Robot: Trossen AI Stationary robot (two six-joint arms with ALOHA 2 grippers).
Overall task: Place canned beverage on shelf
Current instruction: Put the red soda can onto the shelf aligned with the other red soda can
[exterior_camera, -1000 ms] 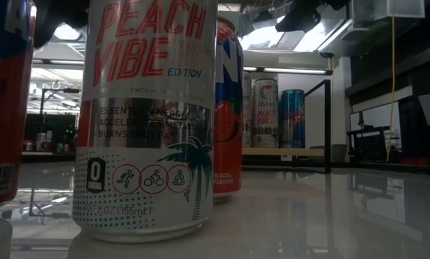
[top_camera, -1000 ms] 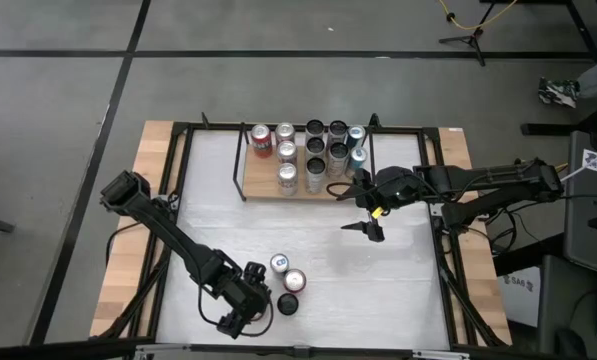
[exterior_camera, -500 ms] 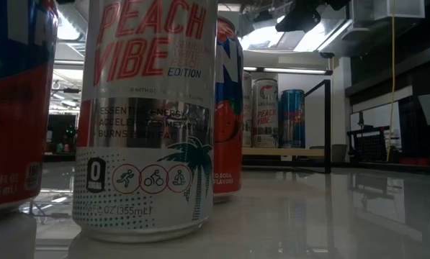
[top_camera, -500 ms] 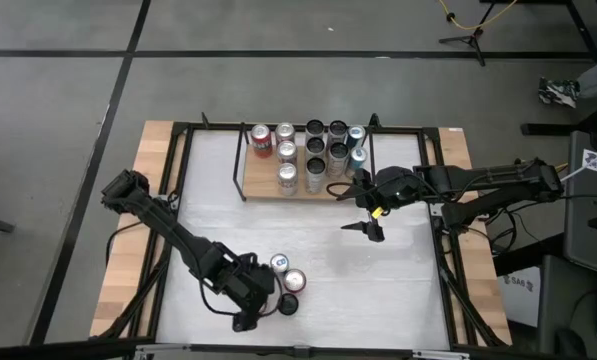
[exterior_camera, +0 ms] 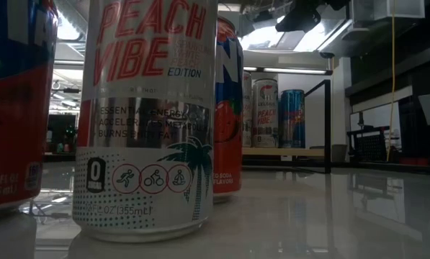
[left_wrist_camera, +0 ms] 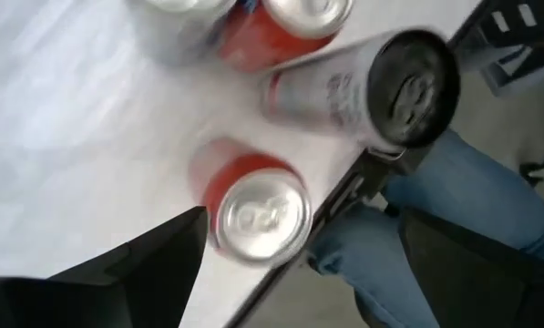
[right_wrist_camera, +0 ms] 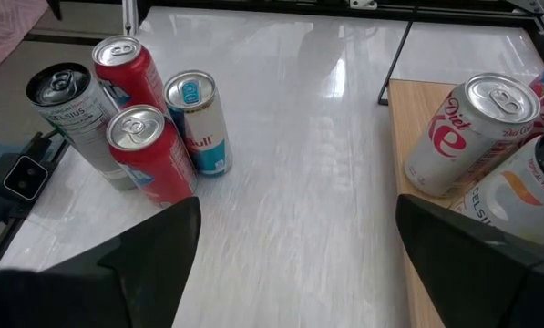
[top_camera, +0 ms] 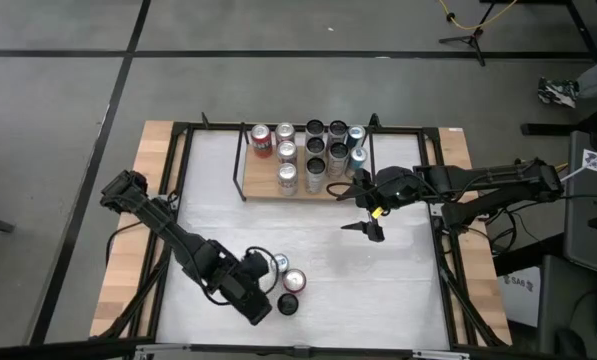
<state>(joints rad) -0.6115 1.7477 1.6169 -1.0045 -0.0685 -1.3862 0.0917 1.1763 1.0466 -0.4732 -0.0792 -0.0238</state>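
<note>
Several cans stand near the table's near edge: a black-topped silver can [left_wrist_camera: 408, 80], a red can [left_wrist_camera: 258, 214], another red can [right_wrist_camera: 124, 56] and a blue can [right_wrist_camera: 195, 107]. My left gripper [top_camera: 255, 297] hangs open above them, pointing steeply down, with the red can below the gap between its fingers and apart from them. The shelf [top_camera: 263, 186], a light-wood board with black rod uprights, stands at the far middle and bears several cans. My right gripper [top_camera: 367, 228] waits open in front of the shelf's right end.
The table's black frame rails [top_camera: 173, 180] run along both sides. A person's legs in jeans [left_wrist_camera: 417, 196] show beyond the near edge. A small camera [right_wrist_camera: 18, 177] sits by the black-topped can. Bare white tabletop [top_camera: 308, 225] lies between the cans and the shelf.
My left gripper has risen above the cans and rolled about its own axis, staying open. In the low view, the red can at the picture's left has shifted a little and turned, showing another part of its label.
</note>
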